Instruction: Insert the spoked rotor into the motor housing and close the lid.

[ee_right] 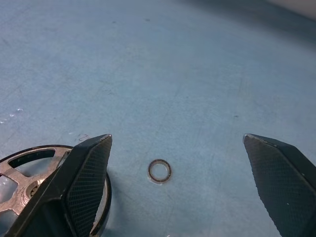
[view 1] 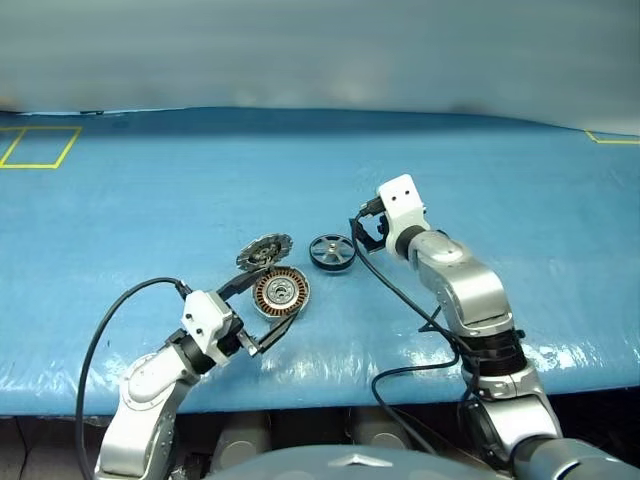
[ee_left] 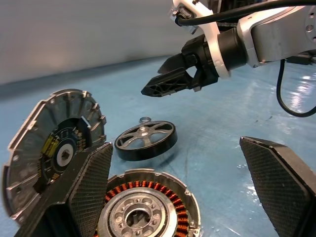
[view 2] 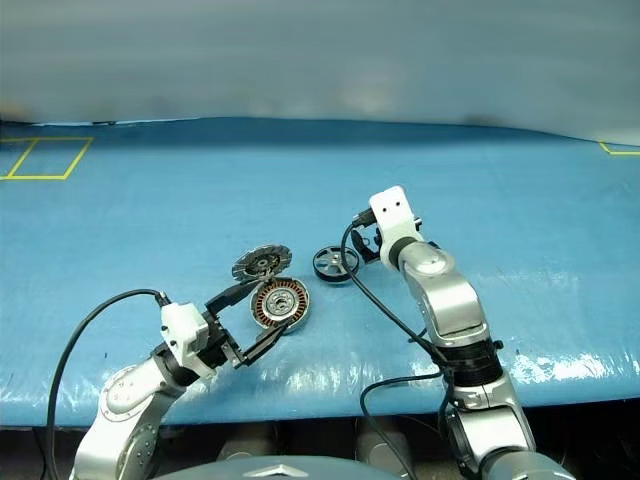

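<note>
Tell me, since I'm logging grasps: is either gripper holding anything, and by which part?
Nothing is held. The left gripper stands open around the motor housing; the right gripper is open above the spoked rotor.

Between the spread fingers of the left gripper, the motor housing is seen flat on the blue worktop, its lid standing tilted open. The spoked rotor lies beyond, a tiny ring just behind it. The right gripper is seen above the rotor.

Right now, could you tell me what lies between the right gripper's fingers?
A tiny thin ring lies on the blue table cover between the right gripper's open fingers, beside the spoked rotor, in the right wrist view.
</note>
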You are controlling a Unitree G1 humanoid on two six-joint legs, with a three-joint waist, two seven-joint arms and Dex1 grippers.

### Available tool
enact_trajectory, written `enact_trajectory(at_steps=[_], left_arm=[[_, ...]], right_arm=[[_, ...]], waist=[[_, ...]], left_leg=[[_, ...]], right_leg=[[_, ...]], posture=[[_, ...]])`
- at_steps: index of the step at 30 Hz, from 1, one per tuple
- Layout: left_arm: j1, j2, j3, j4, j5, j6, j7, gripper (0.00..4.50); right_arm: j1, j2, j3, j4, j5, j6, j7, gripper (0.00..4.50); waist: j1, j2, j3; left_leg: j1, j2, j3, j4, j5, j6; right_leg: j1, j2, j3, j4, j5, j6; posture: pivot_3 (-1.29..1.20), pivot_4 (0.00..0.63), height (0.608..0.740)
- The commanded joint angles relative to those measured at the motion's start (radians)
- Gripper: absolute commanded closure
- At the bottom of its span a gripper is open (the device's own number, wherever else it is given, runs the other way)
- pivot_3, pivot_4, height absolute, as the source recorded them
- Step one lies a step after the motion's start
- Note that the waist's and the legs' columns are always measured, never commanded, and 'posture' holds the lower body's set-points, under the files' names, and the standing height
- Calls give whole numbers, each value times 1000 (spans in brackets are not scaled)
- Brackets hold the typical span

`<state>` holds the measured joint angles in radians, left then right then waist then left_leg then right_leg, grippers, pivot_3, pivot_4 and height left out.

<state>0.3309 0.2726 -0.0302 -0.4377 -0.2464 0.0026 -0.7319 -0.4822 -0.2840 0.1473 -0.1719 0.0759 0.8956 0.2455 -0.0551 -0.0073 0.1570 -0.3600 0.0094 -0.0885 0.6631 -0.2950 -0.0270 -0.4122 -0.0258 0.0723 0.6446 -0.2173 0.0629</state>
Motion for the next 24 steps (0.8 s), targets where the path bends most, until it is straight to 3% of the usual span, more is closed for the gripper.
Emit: enact_trajectory(at_steps=[1, 12, 24], left_arm=[[9, -34, 18, 58, 1, -118, 46, 23], [71, -18, 59, 225, -2, -295, 67, 23], [92, -16, 58, 283, -31, -371, 46, 23]], right_arm=[[-75, -33, 19, 67, -11, -20, 55, 0], [-205, -134, 128, 344, -89, -142, 204, 0], [-214, -105, 132, 443, -113, -220, 263, 0]], waist=[[-2, 0, 0], [-8, 0, 0], [-7, 1, 1]], left_leg=[[0, 0, 0, 0, 0, 0], [0, 0, 1, -1, 0, 1], [-1, 0, 1, -1, -1, 1]], right_leg=[[0, 0, 0, 0, 0, 0], [-1, 0, 0, -1, 0, 0], [-1, 0, 0, -1, 0, 0]], posture=[[0, 150, 740], [0, 150, 740], [0, 150, 740]])
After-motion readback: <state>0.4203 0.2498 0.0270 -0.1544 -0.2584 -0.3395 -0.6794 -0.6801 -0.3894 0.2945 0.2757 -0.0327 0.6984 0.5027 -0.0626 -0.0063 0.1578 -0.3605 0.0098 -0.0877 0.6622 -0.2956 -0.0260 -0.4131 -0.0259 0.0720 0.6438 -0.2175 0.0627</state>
